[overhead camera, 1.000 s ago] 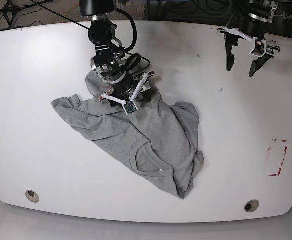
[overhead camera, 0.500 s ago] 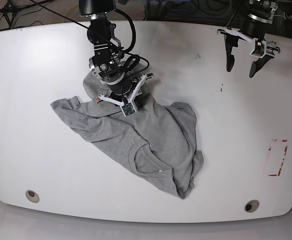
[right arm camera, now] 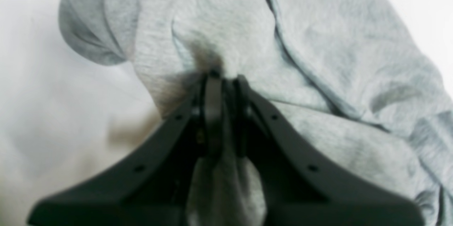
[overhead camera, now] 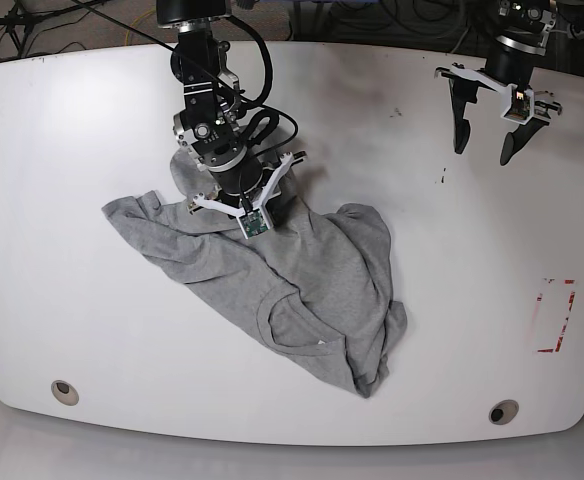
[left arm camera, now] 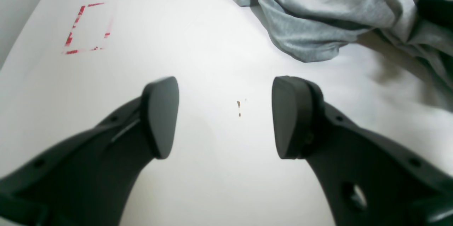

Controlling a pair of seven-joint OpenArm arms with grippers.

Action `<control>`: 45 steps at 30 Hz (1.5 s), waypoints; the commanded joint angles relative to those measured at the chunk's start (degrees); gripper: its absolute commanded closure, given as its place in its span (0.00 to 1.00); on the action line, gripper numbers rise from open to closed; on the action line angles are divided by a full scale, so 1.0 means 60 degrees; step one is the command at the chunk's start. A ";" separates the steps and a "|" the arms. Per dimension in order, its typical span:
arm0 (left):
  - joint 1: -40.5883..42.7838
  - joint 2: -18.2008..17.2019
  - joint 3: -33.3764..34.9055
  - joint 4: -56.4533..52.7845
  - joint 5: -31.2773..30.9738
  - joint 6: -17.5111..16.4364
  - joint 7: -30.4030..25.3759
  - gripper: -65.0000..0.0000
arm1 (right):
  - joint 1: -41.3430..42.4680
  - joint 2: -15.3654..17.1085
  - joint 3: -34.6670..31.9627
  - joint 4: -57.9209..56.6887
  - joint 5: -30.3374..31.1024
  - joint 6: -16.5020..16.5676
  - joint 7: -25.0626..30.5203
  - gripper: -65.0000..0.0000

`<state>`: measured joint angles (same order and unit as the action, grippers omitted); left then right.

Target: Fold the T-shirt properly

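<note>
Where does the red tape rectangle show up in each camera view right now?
Base: red tape rectangle at the right edge of the table.
Left wrist: upper left, beyond the open left gripper.
Right wrist: not in it.
Shared landmark: the T-shirt, upper right in the left wrist view, filling the right wrist view.

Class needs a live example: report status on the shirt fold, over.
Right gripper shut on the T-shirt, pinching a bunched fold. Left gripper open, empty, above bare table. Shirt crumpled, unfolded. Nothing in the way.
</note>
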<state>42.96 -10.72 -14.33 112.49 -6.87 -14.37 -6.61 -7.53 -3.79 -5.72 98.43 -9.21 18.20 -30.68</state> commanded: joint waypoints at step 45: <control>-0.2830 0.0006 0.0958 0.0023 -0.0825 -0.0046 0.3566 0.35 | -0.0135 0.0072 -0.0009 0.3070 0.0084 -0.0016 0.0160 1.00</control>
<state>26.48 -10.44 -8.84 111.50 -11.31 -14.61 15.27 -9.10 -3.18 -5.82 115.20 -9.06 18.22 -31.97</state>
